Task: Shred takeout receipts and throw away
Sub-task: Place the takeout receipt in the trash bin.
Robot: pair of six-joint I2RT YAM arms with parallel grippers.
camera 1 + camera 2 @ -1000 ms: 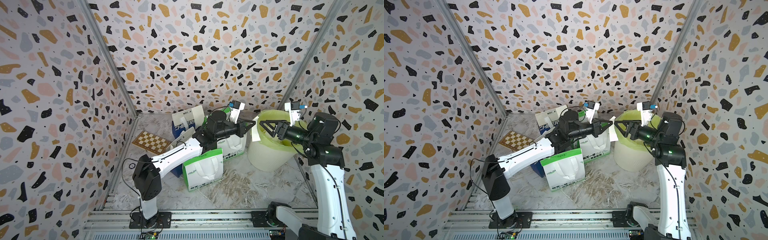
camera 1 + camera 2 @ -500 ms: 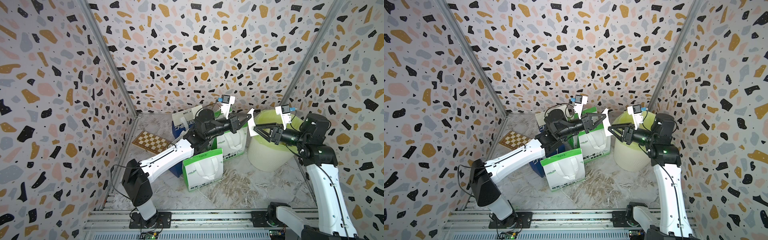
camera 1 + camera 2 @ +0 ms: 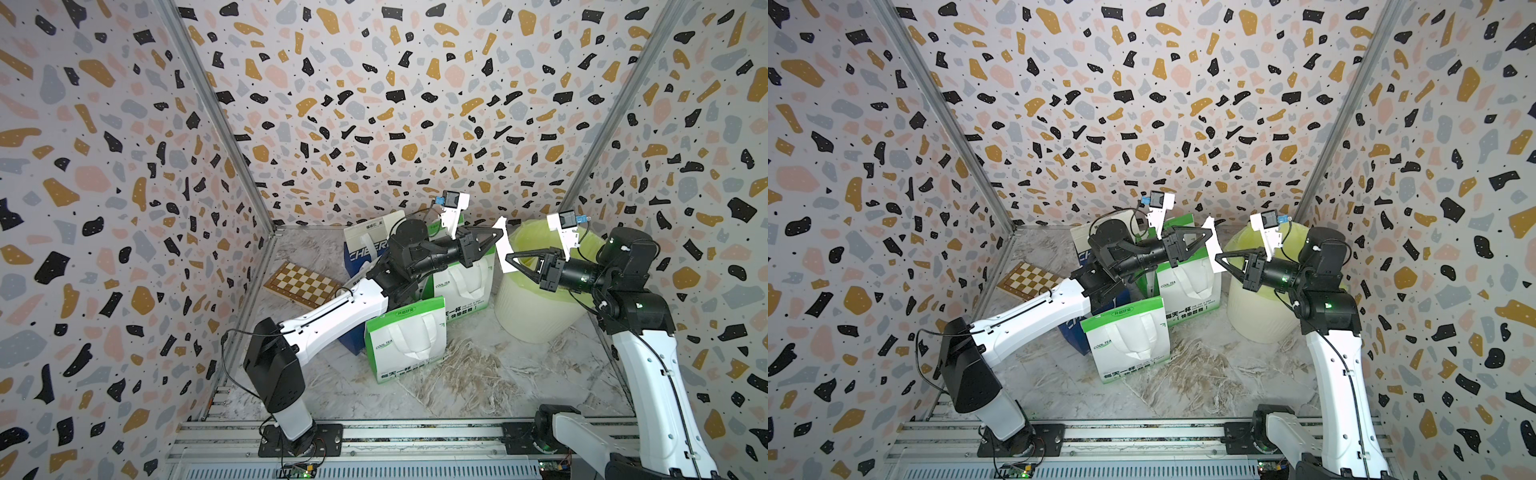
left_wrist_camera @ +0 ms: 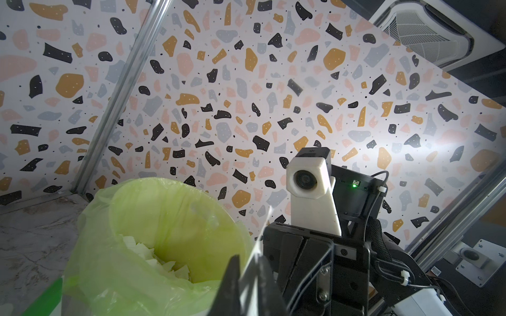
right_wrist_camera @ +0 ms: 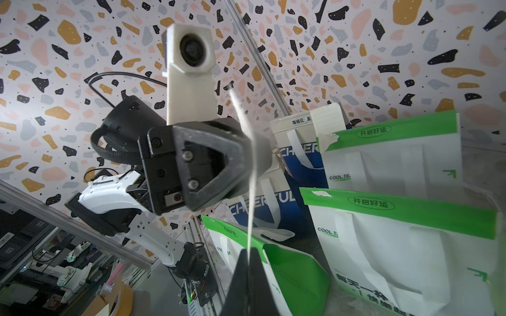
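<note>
Pinching the lower end of a receipt strip [image 3: 502, 249], the right gripper [image 3: 508, 262] is clamped fully closed on it. The left gripper [image 3: 499, 235] meets the same strip higher up, but its fingers stand slightly apart. The strip stands upright in mid-air, just beside the green-lined bin [image 3: 536, 311], where torn pieces [image 4: 153, 255] lie inside.

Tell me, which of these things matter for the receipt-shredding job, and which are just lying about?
Job: receipt between the left pincer and right pincer; green-lined bin; torn pieces inside it.
Lying about: chessboard; green-and-white bags; blue bag.
</note>
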